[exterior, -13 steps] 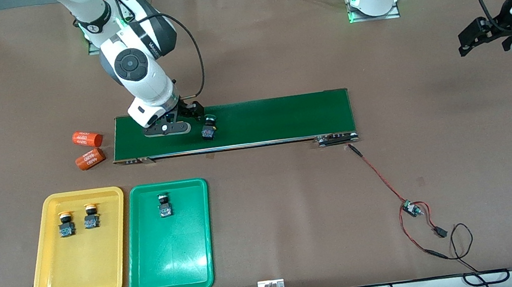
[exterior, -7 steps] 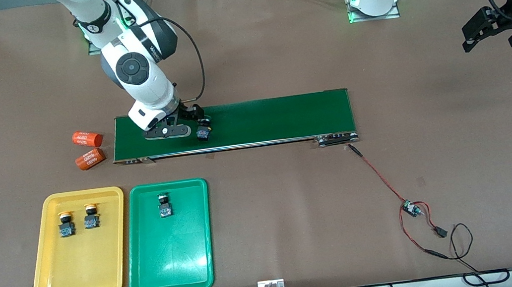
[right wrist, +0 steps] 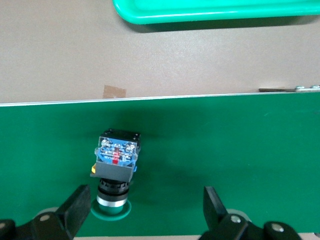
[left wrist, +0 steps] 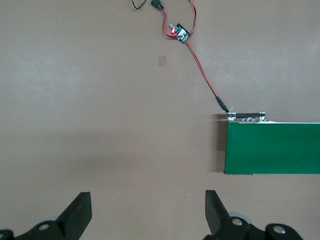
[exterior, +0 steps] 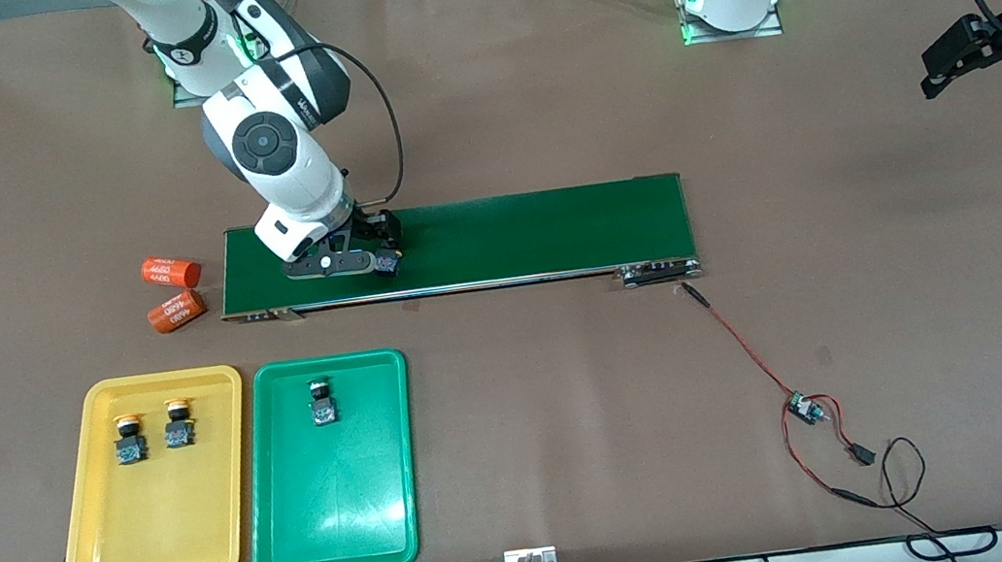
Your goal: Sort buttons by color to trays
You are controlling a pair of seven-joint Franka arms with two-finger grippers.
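Observation:
A green button [exterior: 388, 264] lies on its side on the dark-green conveyor belt [exterior: 533, 232]. My right gripper [exterior: 378, 244] is low over it and open. In the right wrist view the button [right wrist: 116, 165] sits between the fingers of the right gripper [right wrist: 145, 200], close to one finger [right wrist: 80, 200]. The yellow tray [exterior: 154, 535] holds two yellow buttons [exterior: 128, 439] [exterior: 178, 424]. The green tray [exterior: 337, 510] beside it holds one green button [exterior: 322, 402]. My left gripper [exterior: 973, 79] hangs open and empty over bare table at the left arm's end, and shows as the left gripper [left wrist: 146, 205] there.
Two orange cylinders [exterior: 169, 272] [exterior: 175, 312] lie off the belt's end at the right arm's end of the table. A red wire with a small circuit board [exterior: 805, 408] runs from the belt's other end [left wrist: 272, 147] toward the front camera. Both trays lie nearer the camera than the belt.
The green button has ridden along the belt toward the right arm's end, in between the right gripper's fingers. The left gripper has drifted farther toward its end of the table.

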